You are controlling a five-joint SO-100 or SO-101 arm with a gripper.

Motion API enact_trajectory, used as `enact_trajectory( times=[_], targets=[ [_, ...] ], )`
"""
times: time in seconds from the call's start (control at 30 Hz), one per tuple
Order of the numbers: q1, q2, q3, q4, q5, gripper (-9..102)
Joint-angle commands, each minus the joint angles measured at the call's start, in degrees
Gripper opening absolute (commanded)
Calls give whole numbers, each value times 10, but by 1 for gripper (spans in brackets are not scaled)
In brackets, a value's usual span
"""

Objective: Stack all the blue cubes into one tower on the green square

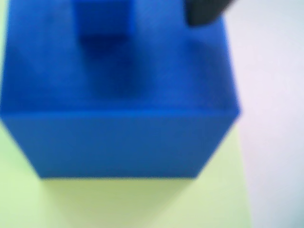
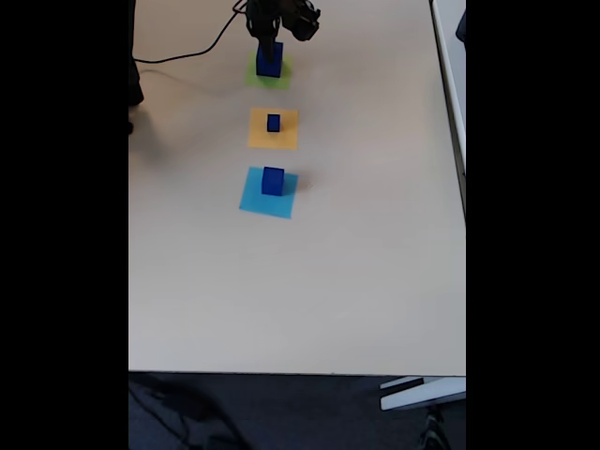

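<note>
- Your claw (image 2: 269, 39) hangs over the flat yellow-green paper square (image 2: 280, 77) at the table's (image 2: 356, 234) far end; whether it grips, you cannot tell.
- On that square stands a large dark blue solid cube (image 1: 118, 118), a tiny blue cube (image 1: 102, 19) on top.
- Two more blue cubes sit apart: one on the orange paper square (image 2: 258, 136), one on the light-blue paper square (image 2: 258, 199).

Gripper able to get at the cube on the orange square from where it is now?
Probably yes. That cube stands alone on the orange square, with bare table all round and nothing above it; the gripper is over the green square next door.
</note>
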Motion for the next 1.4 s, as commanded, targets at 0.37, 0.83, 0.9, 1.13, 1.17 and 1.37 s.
enact_trajectory(
  times=[0.37, 0.83, 0.9, 1.13, 1.17, 1.37],
  targets=[
    [7, 62, -11, -1, -21, 22],
    [2, 56, -37, 22, -25, 20],
    [2, 55, -37, 22, -25, 18],
    [4, 57, -37, 24, -32, 13],
    [4, 57, -37, 24, -33, 12],
    [7, 60, -33, 24, -34, 9]
  ],
)
